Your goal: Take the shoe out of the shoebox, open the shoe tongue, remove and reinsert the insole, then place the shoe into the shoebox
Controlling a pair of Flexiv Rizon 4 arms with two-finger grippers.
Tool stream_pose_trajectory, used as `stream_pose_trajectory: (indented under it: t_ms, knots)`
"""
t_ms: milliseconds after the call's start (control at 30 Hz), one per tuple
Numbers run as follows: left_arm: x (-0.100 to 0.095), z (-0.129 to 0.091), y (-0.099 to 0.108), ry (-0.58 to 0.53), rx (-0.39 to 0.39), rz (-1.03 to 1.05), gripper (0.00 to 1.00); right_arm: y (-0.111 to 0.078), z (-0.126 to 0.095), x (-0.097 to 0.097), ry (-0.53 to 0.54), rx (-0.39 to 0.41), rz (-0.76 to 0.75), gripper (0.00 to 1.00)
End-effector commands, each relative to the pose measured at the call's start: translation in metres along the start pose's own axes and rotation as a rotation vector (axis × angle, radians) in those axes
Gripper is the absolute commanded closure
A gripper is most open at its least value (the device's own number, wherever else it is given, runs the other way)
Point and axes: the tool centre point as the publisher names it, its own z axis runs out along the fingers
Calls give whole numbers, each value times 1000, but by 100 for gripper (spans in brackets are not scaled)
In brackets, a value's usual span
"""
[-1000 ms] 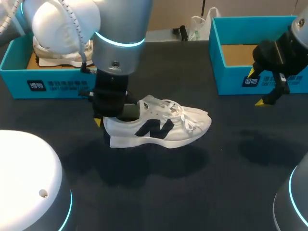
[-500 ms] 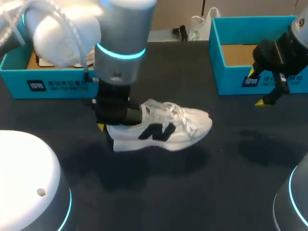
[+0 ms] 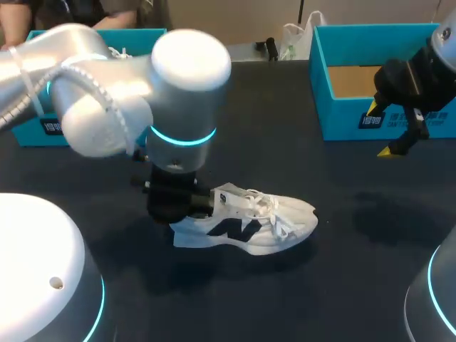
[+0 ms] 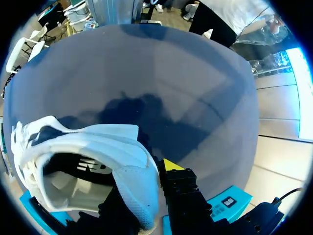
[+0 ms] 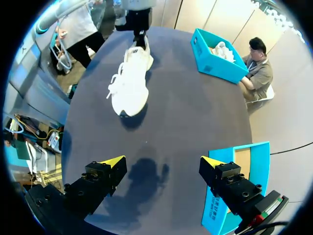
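White shoe (image 3: 246,224) seems heel-pinched by the downward-pointing left gripper (image 4: 145,178); right gripper (image 5: 161,161) hovers spread.

There are two teal shoeboxes (image 3: 342,117) (image 3: 25,132), one white sneaker (image 3: 249,221) held above the tabletop (image 3: 285,157), and one second white shoe (image 5: 221,48) inside a box.

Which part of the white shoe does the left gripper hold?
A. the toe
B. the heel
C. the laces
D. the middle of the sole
B: the left gripper has the heel wall of the white shoe between its fingers, one inside the opening and one outside, while the toe and laces lie free.
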Motion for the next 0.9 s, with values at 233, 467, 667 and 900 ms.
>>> stream_pose_trajectory:
  t_ms: [233,467,667,900]
  knots:
    - [-14,40,5,-16,-15,-30,100,0,1,0,0,2,0,0]
    - [-22,59,2,-14,-29,-1,100,0,1,0,0,2,0,0]
    - [-24,64,3,-29,-35,-28,100,0,1,0,0,2,0,0]
    - [-28,71,-1,-30,-31,-49,100,0,1,0,0,2,0,0]
